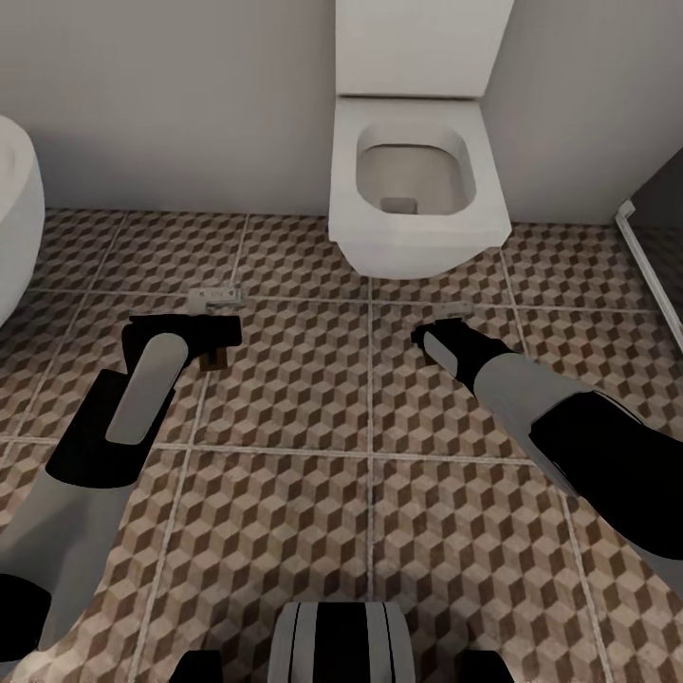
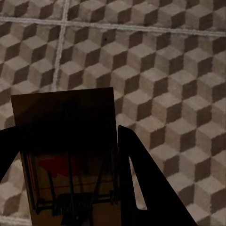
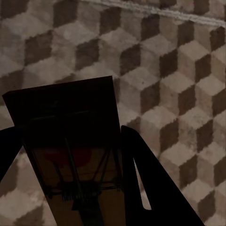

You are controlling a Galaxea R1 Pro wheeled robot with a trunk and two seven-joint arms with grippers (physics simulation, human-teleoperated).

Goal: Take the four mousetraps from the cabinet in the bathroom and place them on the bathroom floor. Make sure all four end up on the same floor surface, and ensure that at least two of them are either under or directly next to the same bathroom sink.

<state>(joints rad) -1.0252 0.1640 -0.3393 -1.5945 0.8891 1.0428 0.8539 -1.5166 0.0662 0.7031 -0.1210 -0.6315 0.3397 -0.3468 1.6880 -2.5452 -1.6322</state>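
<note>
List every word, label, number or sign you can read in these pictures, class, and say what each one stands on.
None: no readable text in any view.
The mousetrap held in the left gripper has a red patch, but no letters on it.
The mousetrap in the right gripper has the same: red patch, no letters.
The small pale object on the floor is too blurred to read.
The toilet is plain.

Ahead of me a white toilet point(image 1: 415, 190) hangs against a plain grey wall point(image 1: 171, 95), its tank point(image 1: 424, 43) above the open bowl. The floor point(image 1: 379, 531) is large tiles printed with brown, beige and white cubes, with pale grout lines. A white rounded fixture point(image 1: 14, 218) curves in at my left; a dark panel point(image 1: 659, 218) stands at my right.
</note>
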